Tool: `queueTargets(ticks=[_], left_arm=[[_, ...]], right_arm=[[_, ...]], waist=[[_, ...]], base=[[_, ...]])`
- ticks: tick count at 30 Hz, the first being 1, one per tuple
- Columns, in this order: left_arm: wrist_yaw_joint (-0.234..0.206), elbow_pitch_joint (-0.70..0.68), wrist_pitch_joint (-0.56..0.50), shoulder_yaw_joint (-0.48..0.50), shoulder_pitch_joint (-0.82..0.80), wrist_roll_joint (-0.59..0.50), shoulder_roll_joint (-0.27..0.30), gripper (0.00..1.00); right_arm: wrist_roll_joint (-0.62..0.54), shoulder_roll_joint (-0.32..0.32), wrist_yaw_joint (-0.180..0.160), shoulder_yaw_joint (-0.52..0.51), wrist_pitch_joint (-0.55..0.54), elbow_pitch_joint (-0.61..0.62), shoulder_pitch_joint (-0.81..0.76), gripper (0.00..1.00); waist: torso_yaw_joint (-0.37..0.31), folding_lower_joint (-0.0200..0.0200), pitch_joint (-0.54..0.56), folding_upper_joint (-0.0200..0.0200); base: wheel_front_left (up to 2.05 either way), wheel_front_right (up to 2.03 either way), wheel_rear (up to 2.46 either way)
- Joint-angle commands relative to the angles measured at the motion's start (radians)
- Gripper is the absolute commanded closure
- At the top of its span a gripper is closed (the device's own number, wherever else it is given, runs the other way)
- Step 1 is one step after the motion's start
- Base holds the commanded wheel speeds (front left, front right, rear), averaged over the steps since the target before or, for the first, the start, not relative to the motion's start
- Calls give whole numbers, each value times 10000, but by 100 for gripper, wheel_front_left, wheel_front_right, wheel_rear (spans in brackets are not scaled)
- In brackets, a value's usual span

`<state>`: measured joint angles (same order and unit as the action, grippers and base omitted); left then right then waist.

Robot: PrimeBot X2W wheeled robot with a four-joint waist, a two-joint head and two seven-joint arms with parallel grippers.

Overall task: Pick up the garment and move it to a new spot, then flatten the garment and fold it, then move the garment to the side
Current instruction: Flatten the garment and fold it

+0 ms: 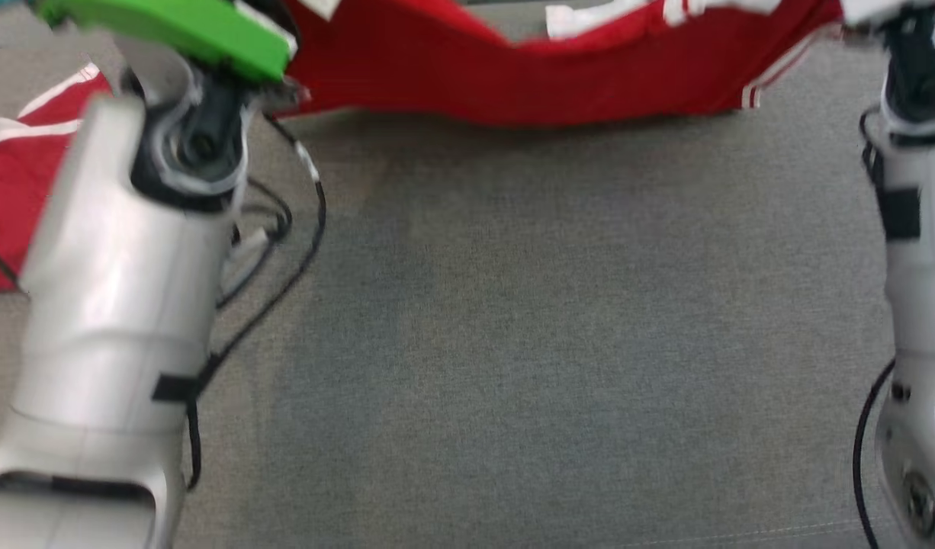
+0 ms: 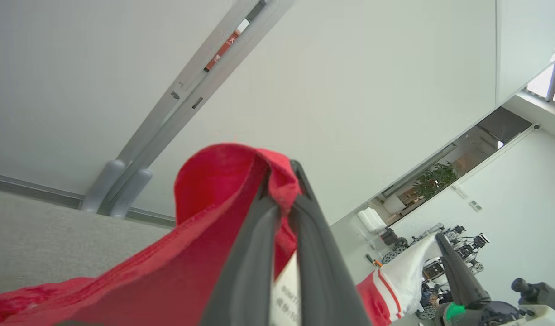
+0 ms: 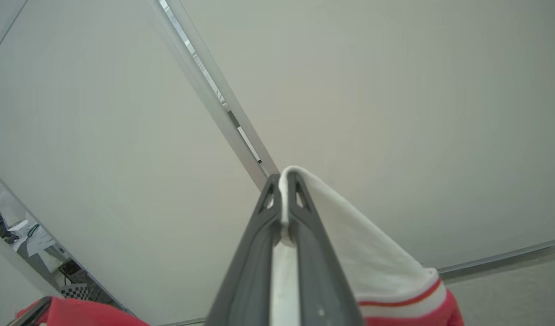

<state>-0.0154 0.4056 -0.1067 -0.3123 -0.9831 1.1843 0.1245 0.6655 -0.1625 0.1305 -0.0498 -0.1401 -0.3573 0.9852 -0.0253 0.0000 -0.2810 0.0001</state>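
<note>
Item: garment (image 1: 528,84), red, with white panels and red-and-white striped trim at the hem. It is strung across the far side of the grey cloth surface (image 1: 513,343), held up at two points and sagging in the middle, with a shadow under the lower edge. A further red part with white stripes lies on the surface at the robot's left (image 1: 17,191), partly behind the arm. The head view is blurred, so finer detail cannot be read.

Left gripper (image 2: 281,190): dark fingers pressed together on a fold of red fabric that humps over the tips. A white label (image 2: 286,294) with print sits between the fingers lower down.

Right gripper (image 3: 284,181): fingers closed on a white edge of the garment, which drapes off to one side down to a striped band. The left wrist view shows the same gripper at a distance, white cloth pinched at its tip.

Left forearm (image 1: 124,290): pale, raised, with a green housing (image 1: 178,27) at the wrist and black cables (image 1: 284,252) looping beside it.

Right forearm (image 1: 917,252): pale, at the right edge.

Surroundings: pale wall with a metal rail (image 2: 191,90) and a potted plant (image 2: 436,179) beyond an opening.
</note>
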Motion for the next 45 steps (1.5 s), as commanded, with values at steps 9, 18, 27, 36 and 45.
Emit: queueTargets(ticks=[9, 18, 27, 36, 45], left_arm=[[-519, 2950, 560, 916, -6004, 49, -371, 100], [166, 5078, 1211, 1020, -8595, -19, -473, 100], [835, 6470, 1451, 904, -8932, -128, -405, 100], [1422, 6780, 1763, 516, -7361, -273, -286, 100], [1466, 4091, 2644, -221, -2510, 16, 312, 100]], right_arm=[[-1832, 180, 4, -312, 1132, -4109, 6772, 100], [-2215, 454, 4, 242, 2561, -6168, 9248, 100], [-1886, 360, 4, 1253, 3084, -7015, 9551, 100], [-365, 143, 3, 2616, 3273, -6132, 7636, 100], [1958, -976, 4, 4233, 3098, -2797, 2508, 100]], waist=[[-46, 0, -2577, -1], [-147, 0, -2812, -1], [-174, 0, -3049, -1], [-277, 0, -2732, -1], [-439, 0, -1331, -1]], base=[[0, 0, 0], [0, 0, 0], [0, 0, 0], [0, 0, 0], [0, 0, 0]])
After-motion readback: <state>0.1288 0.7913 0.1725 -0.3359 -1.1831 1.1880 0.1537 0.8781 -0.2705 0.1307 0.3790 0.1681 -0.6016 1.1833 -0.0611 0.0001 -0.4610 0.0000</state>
